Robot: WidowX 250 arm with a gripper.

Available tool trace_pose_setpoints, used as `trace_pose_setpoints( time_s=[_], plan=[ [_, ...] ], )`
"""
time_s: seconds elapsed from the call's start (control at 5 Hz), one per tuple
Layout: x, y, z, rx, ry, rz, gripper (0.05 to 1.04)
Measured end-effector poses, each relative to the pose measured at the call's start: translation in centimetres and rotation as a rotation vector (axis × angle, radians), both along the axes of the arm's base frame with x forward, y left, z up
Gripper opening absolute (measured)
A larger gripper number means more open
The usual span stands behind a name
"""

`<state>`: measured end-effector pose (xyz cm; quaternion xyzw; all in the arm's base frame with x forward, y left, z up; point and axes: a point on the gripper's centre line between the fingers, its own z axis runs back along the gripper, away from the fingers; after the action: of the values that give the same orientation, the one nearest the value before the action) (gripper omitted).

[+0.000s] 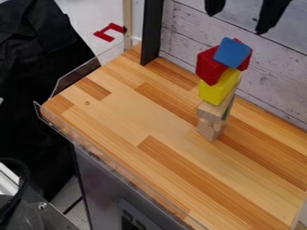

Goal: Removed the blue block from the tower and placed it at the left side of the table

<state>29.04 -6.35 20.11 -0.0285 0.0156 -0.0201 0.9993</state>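
Released jaws hang wide apart at the top edge of the camera view, as the blue block [233, 53] sits tilted atop a tower [218, 88] of red, yellow and bare-wood blocks [212, 110] on the worktop [123, 117] near the plank wall [273, 76].
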Motion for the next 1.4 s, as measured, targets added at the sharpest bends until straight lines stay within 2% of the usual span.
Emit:
trace_pose_setpoints(
  time_s=[0.4, 0.6, 1.0, 1.4],
  plan=[
    [0.3, 0.7, -0.1, -0.029, -0.004, 0.021, 0.999],
    [0.8, 1.1, -1.2, -0.047, 0.024, 0.036, 0.999],
    [1.1, 1.0, -2.6, -0.049, 0.07, 0.03, 0.999],
    [1.1, 0.4, -3.2, -0.045, 0.092, 0.033, 0.999]
  ],
)
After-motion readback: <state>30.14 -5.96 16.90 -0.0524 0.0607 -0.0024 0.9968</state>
